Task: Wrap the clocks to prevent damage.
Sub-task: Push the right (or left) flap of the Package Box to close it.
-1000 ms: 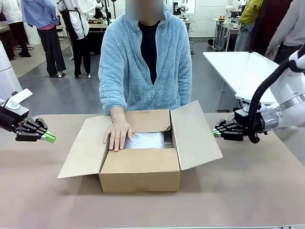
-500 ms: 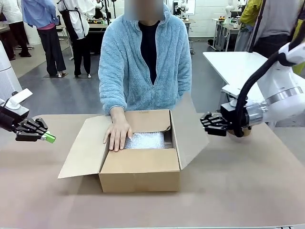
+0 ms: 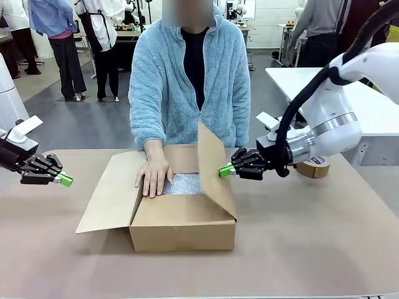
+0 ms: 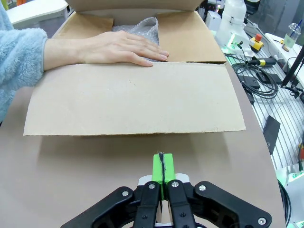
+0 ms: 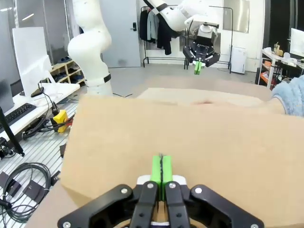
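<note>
Where cardboard flap (image 3: 212, 165) stands, crinkly bubble-wrapped clocks (image 3: 185, 184)

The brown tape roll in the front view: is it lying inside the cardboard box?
No, the tape roll sits on the table, outside the cardboard box on the robot's right side.

Brown box (image 3: 181, 229), green fingers (image 3: 225, 170)

No legible text anywhere.
</note>
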Action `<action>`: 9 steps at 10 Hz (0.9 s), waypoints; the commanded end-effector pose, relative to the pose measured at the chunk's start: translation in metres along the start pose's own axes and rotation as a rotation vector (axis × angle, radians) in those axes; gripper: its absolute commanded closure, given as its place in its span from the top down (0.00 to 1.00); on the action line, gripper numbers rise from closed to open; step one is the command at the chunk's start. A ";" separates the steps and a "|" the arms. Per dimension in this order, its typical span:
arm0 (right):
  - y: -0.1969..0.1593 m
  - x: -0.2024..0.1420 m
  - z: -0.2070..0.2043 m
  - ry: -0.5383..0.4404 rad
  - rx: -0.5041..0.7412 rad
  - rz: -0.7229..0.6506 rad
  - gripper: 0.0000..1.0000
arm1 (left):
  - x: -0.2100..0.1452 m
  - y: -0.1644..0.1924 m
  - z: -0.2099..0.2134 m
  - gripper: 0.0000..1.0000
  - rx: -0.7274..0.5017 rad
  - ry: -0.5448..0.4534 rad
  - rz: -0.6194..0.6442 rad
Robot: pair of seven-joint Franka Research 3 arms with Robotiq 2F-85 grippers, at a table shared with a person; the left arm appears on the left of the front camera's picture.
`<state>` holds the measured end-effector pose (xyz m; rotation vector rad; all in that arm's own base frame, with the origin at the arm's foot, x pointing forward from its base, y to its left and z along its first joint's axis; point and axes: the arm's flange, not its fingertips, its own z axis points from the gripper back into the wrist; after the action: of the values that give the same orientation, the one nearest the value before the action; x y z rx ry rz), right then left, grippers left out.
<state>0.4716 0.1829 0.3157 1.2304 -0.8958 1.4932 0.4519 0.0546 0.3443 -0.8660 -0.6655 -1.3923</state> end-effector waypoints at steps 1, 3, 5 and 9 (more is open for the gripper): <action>-0.032 -0.011 -0.008 0.001 -0.053 -0.018 0.01 | 0.001 0.000 0.001 0.00 -0.002 -0.003 -0.001; -0.055 -0.023 -0.002 -0.006 -0.096 -0.053 0.01 | 0.001 0.000 0.001 0.00 -0.002 -0.003 -0.001; -0.069 -0.036 0.007 -0.005 -0.120 -0.086 0.01 | 0.001 0.000 0.001 0.00 -0.002 -0.003 -0.001; -0.075 -0.061 0.024 0.023 -0.081 -0.137 0.01 | 0.001 0.000 0.001 0.00 -0.002 -0.003 -0.001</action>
<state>0.5393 0.1789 0.2771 1.2246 -0.8859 1.3484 0.4519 0.0546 0.3442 -0.8661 -0.6654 -1.3923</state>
